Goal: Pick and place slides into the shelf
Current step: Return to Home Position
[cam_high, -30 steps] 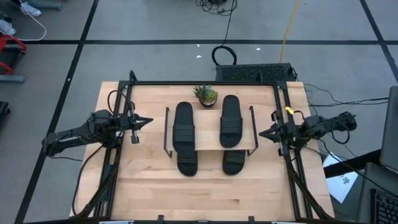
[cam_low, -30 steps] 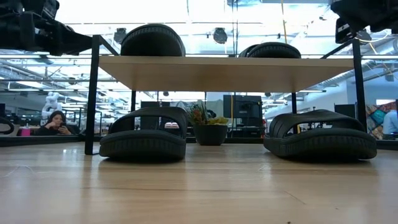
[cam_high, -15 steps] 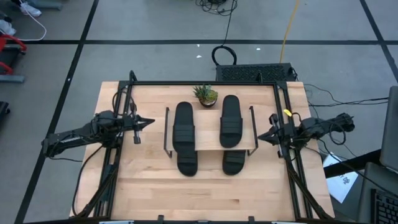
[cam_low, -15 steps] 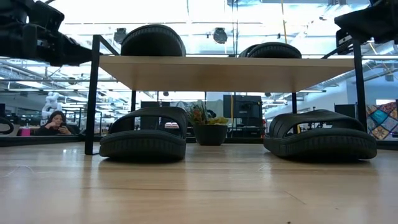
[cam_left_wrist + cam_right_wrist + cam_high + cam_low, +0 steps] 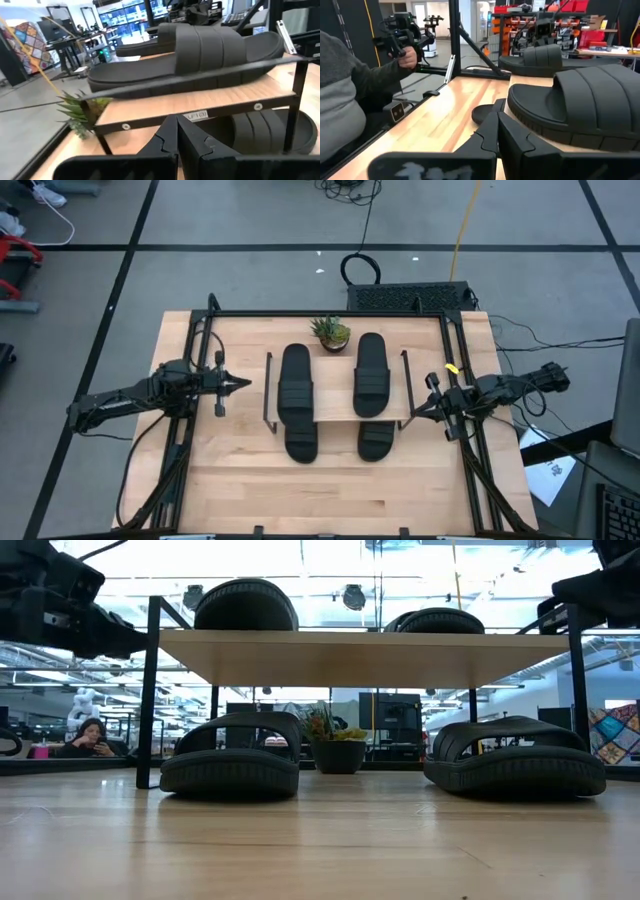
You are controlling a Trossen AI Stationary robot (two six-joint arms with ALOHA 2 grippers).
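Observation:
The shelf [image 5: 337, 408] stands mid-table, its plank [image 5: 360, 655] on thin black frames. Two black slides [image 5: 295, 380] [image 5: 371, 370] lie soles down on the plank. Two more [image 5: 230, 762] [image 5: 515, 760] rest on the tabletop under it, with their ends [image 5: 301, 442] [image 5: 375, 440] sticking out at the near side. My left gripper [image 5: 240, 383] hovers shut to the left of the shelf, pointing at it. My right gripper [image 5: 416, 412] hovers shut just off the shelf's right frame. The left wrist view shows an upper slide [image 5: 200, 55] and a lower one [image 5: 260, 132].
A small potted plant [image 5: 331, 332] sits at the far edge between the upper slides. Black frame rails [image 5: 330, 314] border the table's far, left and right sides. A seated person [image 5: 345, 100] shows beside the table in the right wrist view. Bare wood lies near the front edge [image 5: 330, 500].
Both grippers have drifted a little toward the table's near edge and stayed shut, the right one farther than the left. The slides and the shelf have not moved.

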